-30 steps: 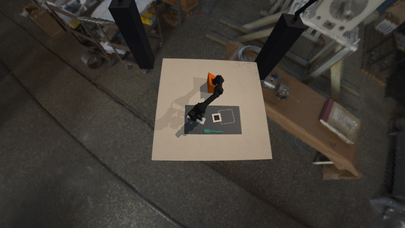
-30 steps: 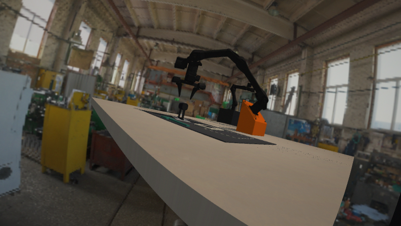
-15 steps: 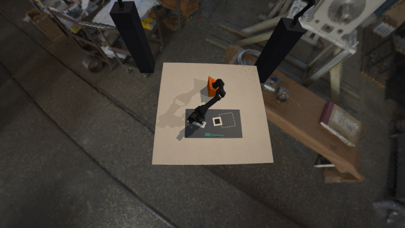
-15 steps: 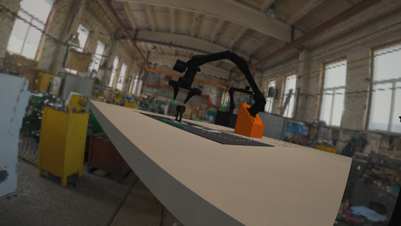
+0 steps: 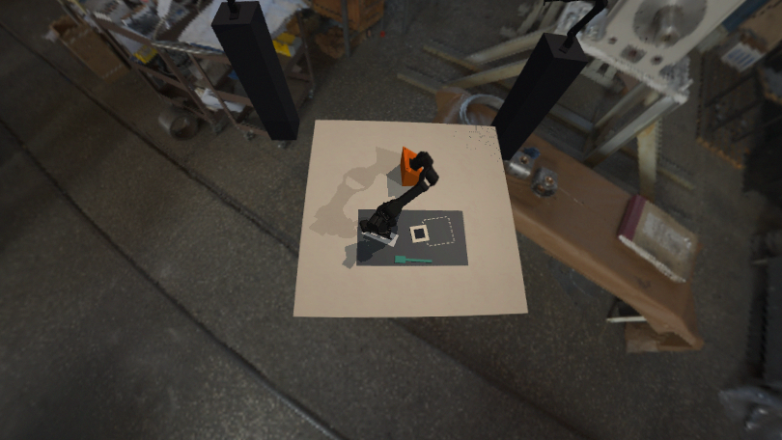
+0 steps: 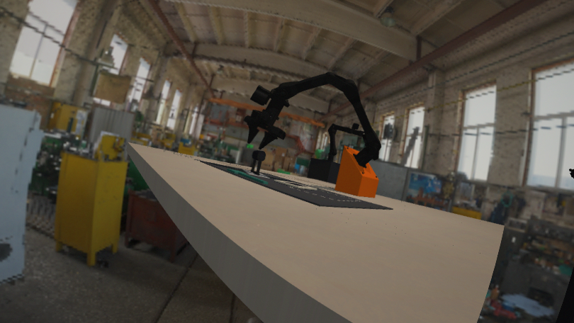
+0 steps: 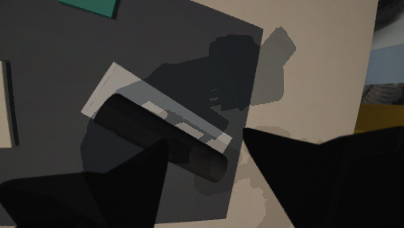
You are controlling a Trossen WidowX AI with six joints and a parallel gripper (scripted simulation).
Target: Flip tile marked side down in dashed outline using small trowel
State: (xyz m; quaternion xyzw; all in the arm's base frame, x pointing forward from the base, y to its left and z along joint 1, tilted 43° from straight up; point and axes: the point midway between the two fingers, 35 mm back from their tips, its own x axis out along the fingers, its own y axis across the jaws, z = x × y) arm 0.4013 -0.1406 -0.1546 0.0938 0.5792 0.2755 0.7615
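Note:
The trowel [image 5: 389,237] [image 6: 258,157] [image 7: 129,117] has a flat white blade and a black cylinder handle. It rests on the left end of the dark mat [image 5: 457,257] [image 6: 341,198] [image 7: 45,55]. My gripper [image 5: 375,228] [image 6: 263,139] [image 7: 205,138] is open and hangs a little above the handle without touching it. The tile [image 5: 419,233] [image 7: 4,107], cream with a dark square facing up, lies on the mat just left of the dashed outline [image 5: 437,218].
A small green tool [image 5: 412,260] [image 6: 246,175] [image 7: 92,6] lies on the mat's near edge. The arm's orange base [image 5: 407,166] [image 6: 355,176] stands behind the mat on the tan table [image 5: 410,294]. Two black pillars [image 5: 254,65] [image 5: 539,87] stand beyond the table's far corners.

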